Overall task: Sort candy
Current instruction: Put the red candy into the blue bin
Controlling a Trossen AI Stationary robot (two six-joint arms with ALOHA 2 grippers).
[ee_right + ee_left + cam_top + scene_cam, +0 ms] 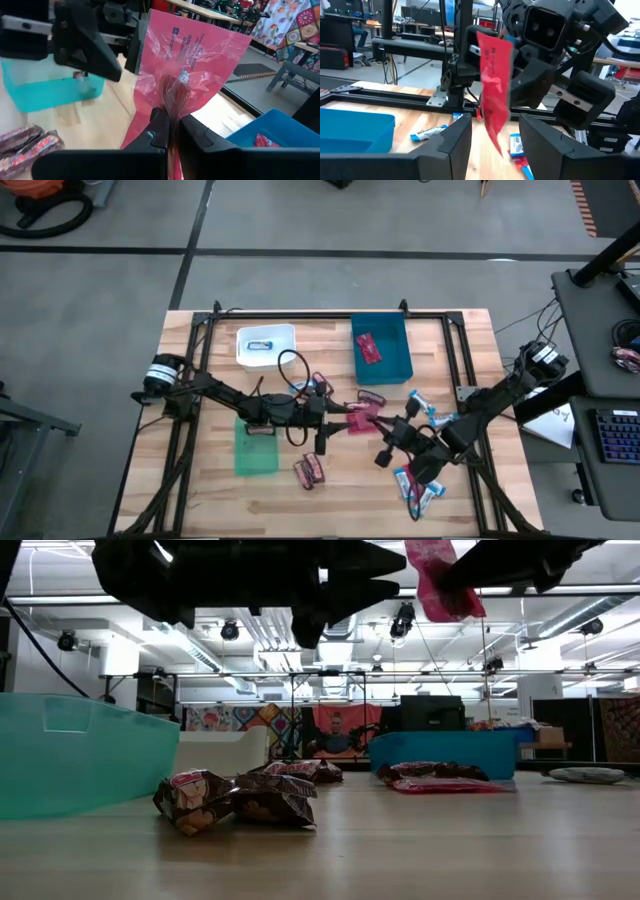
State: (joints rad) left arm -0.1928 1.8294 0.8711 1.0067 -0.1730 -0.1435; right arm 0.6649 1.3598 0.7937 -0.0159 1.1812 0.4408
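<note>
High view: blue bin [398, 360] holds a red packet [368, 347].

The left arm reaches from nine o'clock toward table centre, its left gripper [495, 142] partly open. The right arm comes in from three o'clock, its right gripper [172, 127] raised off the table, fingers pinched together on a pink packet [187, 75].

Robotics lab: concrete floor [300, 220], framed wooden table [330, 480], ceiling lights [230, 630].
</note>
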